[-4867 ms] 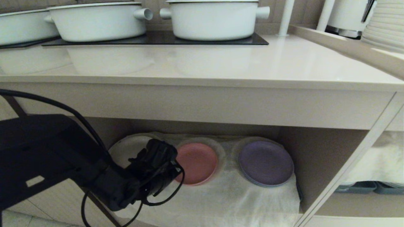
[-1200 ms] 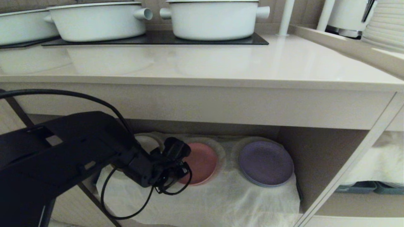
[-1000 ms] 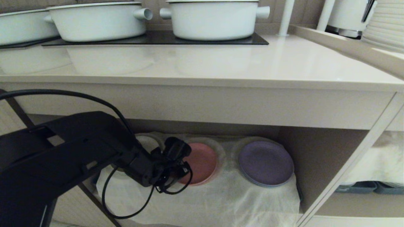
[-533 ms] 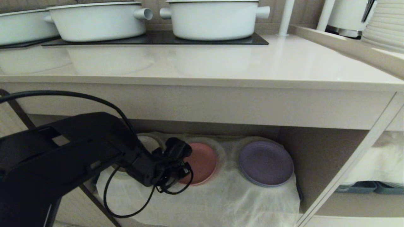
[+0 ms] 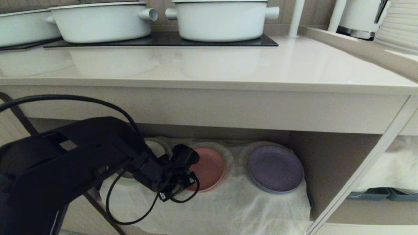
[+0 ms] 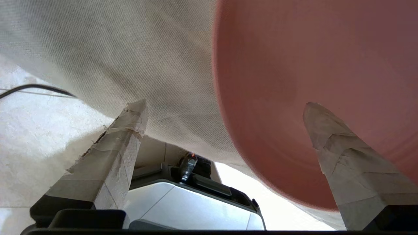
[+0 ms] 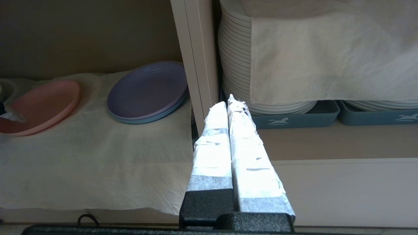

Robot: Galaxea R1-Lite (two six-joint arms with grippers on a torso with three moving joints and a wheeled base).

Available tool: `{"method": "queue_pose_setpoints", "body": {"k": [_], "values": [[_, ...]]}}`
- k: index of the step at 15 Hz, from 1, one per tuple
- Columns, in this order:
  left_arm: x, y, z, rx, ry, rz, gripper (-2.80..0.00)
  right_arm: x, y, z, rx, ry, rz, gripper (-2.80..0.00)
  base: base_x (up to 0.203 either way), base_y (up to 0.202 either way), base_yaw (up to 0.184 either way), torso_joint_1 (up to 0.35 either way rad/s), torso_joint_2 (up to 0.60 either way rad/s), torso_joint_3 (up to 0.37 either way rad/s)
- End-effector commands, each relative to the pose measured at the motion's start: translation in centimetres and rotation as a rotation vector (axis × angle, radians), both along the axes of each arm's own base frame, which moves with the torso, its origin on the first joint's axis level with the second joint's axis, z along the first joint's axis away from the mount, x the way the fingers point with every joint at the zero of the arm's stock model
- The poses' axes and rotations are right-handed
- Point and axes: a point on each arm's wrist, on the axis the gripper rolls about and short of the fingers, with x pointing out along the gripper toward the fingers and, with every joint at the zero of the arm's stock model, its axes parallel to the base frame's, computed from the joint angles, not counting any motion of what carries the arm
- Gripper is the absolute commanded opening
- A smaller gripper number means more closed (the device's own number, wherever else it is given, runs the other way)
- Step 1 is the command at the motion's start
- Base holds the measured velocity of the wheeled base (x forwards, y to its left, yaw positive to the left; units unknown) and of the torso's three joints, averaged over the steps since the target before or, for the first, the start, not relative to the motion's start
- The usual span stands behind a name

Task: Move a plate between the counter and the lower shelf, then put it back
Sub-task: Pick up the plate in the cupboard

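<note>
One plate (image 5: 206,169), the pink one, lies on the lower shelf (image 5: 248,209) at lower centre. The left gripper (image 6: 225,107) has edged closer, jaws spread astride its rim, so pickup looks imminent. The right gripper (image 7: 232,104) sits parked, jaws pressed together.

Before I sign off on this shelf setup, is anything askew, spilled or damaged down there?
Nothing spilled or broken. The pink plate and purple plate lie flat on the cloth, which is only rumpled and hangs over the front edge. The open left hand straddles the pink plate's rim.
</note>
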Motion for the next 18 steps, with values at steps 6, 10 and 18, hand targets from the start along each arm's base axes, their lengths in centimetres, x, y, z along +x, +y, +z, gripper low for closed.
{"method": "queue_pose_setpoints", "body": {"k": [6, 10, 18], "values": [[0.45, -0.11, 0.0, -0.003, -0.011, 0.012, -2.8, 0.0, 0.0, 0.0, 0.0, 0.0, 0.0, -2.8, 0.0, 0.0, 0.0, 0.0, 0.0, 0.0], [0.58, -0.18, -0.08, -0.002, -0.013, 0.013, -2.8, 0.0, 0.0, 0.0, 0.001, -0.001, 0.0, -2.8, 0.0, 0.0, 0.0, 0.0, 0.0, 0.0], [0.62, -0.17, -0.08, 0.009, -0.02, 0.02, -2.8, 0.0, 0.0, 0.0, 0.0, 0.0, 0.0, -2.8, 0.0, 0.0, 0.0, 0.0, 0.0, 0.0]]}}
